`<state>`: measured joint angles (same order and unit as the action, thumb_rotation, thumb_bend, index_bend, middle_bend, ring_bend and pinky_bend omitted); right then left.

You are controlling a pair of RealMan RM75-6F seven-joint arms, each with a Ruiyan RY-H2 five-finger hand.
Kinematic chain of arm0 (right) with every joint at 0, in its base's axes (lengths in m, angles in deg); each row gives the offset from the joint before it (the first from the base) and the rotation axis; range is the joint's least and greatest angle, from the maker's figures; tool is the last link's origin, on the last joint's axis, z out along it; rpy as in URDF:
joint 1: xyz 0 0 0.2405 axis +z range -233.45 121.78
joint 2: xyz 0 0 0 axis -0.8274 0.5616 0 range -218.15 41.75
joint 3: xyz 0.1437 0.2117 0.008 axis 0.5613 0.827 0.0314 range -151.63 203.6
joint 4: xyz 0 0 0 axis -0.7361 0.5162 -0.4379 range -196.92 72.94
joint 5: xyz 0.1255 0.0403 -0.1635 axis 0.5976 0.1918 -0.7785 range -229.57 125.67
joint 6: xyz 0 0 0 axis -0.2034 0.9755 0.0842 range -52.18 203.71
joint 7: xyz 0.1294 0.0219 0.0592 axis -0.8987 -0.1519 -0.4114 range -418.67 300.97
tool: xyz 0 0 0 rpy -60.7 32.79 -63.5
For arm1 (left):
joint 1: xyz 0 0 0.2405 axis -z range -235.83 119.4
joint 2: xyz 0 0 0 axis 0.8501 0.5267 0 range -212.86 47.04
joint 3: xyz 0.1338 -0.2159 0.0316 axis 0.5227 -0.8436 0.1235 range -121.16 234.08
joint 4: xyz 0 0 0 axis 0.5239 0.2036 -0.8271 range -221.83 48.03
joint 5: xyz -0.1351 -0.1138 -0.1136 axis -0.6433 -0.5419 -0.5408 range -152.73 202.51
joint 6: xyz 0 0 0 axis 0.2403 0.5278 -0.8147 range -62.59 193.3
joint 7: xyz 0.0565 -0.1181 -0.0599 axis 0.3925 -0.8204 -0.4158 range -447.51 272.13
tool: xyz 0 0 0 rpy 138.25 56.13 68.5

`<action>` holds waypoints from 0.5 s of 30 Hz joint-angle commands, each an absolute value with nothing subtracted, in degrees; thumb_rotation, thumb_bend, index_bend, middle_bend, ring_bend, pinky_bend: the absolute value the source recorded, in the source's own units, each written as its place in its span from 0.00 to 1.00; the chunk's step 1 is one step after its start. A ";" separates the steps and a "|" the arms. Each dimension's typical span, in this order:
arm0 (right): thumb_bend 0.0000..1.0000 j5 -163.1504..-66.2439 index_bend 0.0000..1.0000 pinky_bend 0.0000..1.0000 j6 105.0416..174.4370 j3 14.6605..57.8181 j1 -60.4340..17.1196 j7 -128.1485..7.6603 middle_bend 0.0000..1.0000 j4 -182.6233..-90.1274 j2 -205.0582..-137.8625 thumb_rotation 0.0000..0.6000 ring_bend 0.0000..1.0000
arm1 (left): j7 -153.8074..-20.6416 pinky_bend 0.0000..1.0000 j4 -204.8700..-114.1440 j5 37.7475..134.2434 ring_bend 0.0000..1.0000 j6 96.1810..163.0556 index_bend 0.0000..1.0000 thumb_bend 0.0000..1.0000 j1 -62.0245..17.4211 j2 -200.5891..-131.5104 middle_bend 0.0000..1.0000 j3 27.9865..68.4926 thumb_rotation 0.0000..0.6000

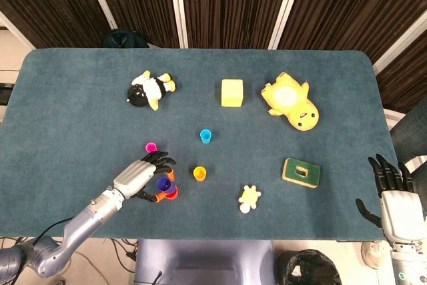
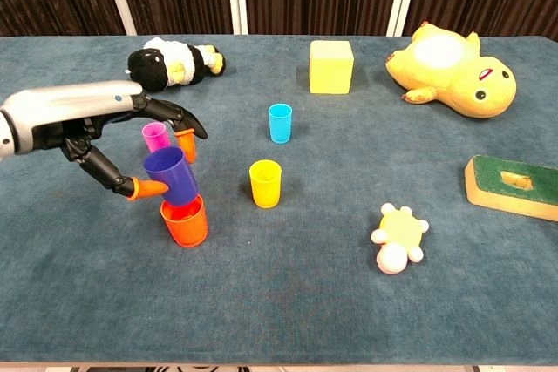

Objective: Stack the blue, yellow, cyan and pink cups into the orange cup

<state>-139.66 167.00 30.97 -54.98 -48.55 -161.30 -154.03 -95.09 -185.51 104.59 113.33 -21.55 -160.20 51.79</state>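
Chest view shows my left robot hand (image 2: 131,141) grasping the blue cup (image 2: 172,177), its base inside the orange cup (image 2: 185,222) near the tabletop's (image 2: 288,302) front edge; my right robot hand (image 1: 393,198) hangs released off the right edge.

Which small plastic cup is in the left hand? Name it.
The dark blue plastic cup: the left hand holds it, its base entering the orange cup. The pink, yellow and cyan cups stand free.

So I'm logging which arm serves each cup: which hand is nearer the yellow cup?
Left. The left hand holds the blue cup over the orange cup, just left of the yellow cup. The right hand waits off the table's far right edge.
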 commanded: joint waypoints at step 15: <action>0.32 -139.58 0.05 0.06 166.96 30.97 -55.00 -48.73 0.07 -161.25 -153.95 1.00 0.14 | -94.94 0.02 -183.24 105.96 0.04 113.60 0.43 0.31 -20.89 -161.25 0.18 53.38 1.00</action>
<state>-139.59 166.97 30.96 -55.01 -48.75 -161.24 -153.94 -95.45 -183.40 106.29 113.45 -20.90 -161.13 53.33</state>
